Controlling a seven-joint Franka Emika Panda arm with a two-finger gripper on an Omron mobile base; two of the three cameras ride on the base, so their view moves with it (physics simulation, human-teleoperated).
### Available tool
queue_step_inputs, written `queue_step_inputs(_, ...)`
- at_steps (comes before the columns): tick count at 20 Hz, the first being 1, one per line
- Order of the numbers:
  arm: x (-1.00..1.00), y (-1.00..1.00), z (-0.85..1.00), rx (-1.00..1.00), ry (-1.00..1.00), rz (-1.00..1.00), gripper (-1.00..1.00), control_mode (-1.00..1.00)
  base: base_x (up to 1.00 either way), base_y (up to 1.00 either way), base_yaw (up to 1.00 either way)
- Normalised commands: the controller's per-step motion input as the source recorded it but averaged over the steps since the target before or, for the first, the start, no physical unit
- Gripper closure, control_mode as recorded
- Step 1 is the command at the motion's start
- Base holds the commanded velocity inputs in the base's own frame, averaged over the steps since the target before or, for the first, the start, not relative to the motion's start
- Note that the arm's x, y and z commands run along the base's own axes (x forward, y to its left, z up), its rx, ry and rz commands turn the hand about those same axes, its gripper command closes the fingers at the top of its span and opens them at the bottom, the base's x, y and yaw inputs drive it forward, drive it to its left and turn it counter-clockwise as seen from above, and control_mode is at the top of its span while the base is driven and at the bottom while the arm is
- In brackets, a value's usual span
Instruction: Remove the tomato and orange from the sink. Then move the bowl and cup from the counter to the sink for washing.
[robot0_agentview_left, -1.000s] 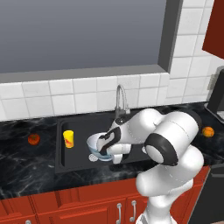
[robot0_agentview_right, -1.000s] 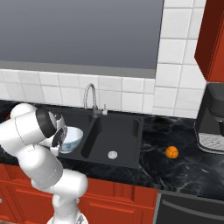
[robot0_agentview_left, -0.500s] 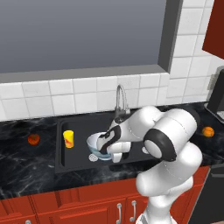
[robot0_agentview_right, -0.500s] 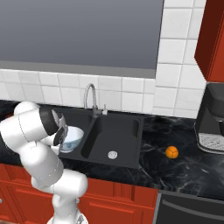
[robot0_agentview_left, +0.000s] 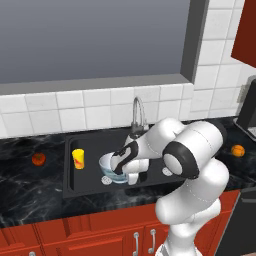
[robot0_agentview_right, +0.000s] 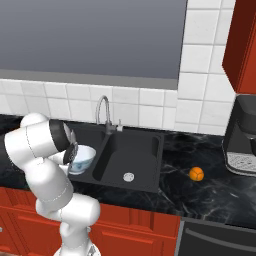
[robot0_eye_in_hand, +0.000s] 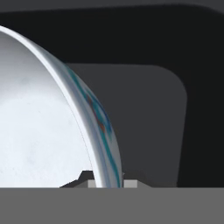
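My gripper (robot0_agentview_left: 118, 164) is shut on the rim of the pale bluish-white bowl (robot0_agentview_left: 109, 171), which hangs low in the left basin of the black sink (robot0_agentview_left: 95, 145). In the hand view the bowl's rim (robot0_eye_in_hand: 98, 131) runs down between my fingertips, with the dark basin behind it. From the right base view the bowl (robot0_agentview_right: 84, 157) sits just past my gripper (robot0_agentview_right: 73, 153). The yellow cup (robot0_agentview_left: 78, 159) stands upright in the same basin, at its left wall. On the counter left of the sink lies the tomato (robot0_agentview_left: 38, 159). The orange (robot0_agentview_left: 238, 150) rests on the counter to the right.
A curved steel faucet (robot0_agentview_left: 136, 114) rises behind the sink's divider, just behind my forearm. The right basin (robot0_agentview_right: 136, 159) holds only its round drain (robot0_agentview_right: 129, 176). A coffee machine (robot0_agentview_right: 243, 141) stands at the counter's far right, beyond the orange (robot0_agentview_right: 196, 173).
My arm has shifted a little to the left with the bowl still in its grip. Cup, tomato and orange have stayed put.
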Motion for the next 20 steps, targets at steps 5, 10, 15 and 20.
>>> queue_step_inputs(5,0.16,0.05,-0.04,0.00,-0.06,0.00,1.00,-1.00,0.00,0.00,0.00)
queue_step_inputs(10,0.17,0.05,-0.04,0.00,-0.08,0.00,1.00,-1.00,0.00,0.00,0.00)
queue_step_inputs(15,0.18,0.04,-0.04,0.00,-0.08,0.00,1.00,-1.00,0.00,0.00,0.00)
queue_step_inputs(20,0.16,0.02,-0.06,0.00,-0.05,0.00,1.00,-1.00,0.00,0.00,0.00)
